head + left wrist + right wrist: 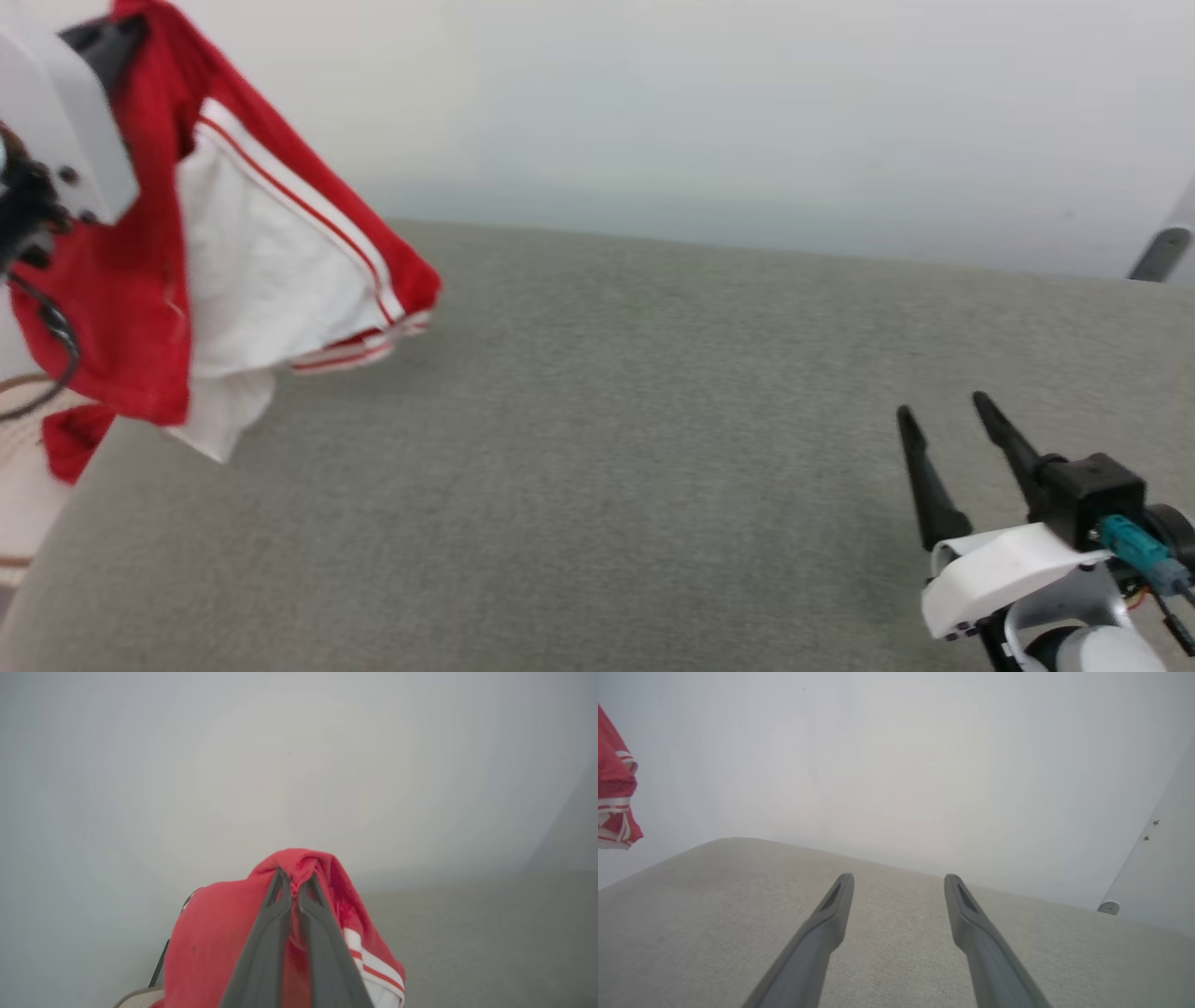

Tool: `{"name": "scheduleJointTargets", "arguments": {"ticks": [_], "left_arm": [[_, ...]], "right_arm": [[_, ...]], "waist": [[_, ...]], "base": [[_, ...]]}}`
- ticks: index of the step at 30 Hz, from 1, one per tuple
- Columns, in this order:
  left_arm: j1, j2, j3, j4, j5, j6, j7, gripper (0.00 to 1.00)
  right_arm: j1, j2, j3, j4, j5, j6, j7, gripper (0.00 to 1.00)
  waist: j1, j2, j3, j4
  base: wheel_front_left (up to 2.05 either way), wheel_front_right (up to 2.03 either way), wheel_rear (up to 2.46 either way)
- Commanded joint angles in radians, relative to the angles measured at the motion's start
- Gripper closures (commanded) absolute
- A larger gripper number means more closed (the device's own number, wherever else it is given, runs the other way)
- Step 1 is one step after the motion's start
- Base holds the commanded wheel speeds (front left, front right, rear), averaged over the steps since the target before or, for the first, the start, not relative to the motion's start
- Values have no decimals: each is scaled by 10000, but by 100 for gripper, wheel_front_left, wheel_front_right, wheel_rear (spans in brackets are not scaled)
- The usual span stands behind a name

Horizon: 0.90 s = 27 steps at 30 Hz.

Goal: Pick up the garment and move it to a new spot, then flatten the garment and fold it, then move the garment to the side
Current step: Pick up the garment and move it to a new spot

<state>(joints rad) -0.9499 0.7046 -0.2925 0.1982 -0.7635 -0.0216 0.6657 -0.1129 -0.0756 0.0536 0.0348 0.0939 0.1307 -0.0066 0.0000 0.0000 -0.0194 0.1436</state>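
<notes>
The fingers [268, 933] of our left gripper [294, 879] are pressed together on a bunched fold of the red jersey [210, 947]. The jersey hangs from them at the left end of the grey fabric surface [607, 467], with its white sleeve [261, 271] and striped trim turned toward the middle. We cannot tell whether its lower edge touches the surface. Our right gripper [943, 411] has its fingers apart, gripping nothing, over the near right part of the surface and well apart from the jersey.

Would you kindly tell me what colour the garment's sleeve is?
The sleeve is white; clearest in the head view.
</notes>
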Motion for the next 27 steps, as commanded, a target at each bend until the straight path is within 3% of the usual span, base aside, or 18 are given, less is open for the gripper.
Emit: {"name": "scheduleJointTargets", "arguments": {"ticks": [1,13,21,27], "left_arm": [[179,-20,21,-337,-136,164,147,100],[766,-358,-230,-2903,-498,1094,1130,100],[583,-1127,-912,-3393,-577,1036,1253,100],[556,-1495,-1521,-3141,-458,944,1486,100]], "right_arm": [[80,16,-121,-24,-91,1,-42,0],[-16,-146,-1336,61,-382,1,-189,0],[16,-41,-2383,78,-563,1,-367,0],[-43,127,-2562,145,-573,1,-555,0]], "waist": [[0,0,-84,-427],[0,0,311,-2309],[0,0,941,-3360],[0,0,1473,-3899]], "base": [[0,0,0],[0,0,0],[0,0,0],[0,0,0]]}}
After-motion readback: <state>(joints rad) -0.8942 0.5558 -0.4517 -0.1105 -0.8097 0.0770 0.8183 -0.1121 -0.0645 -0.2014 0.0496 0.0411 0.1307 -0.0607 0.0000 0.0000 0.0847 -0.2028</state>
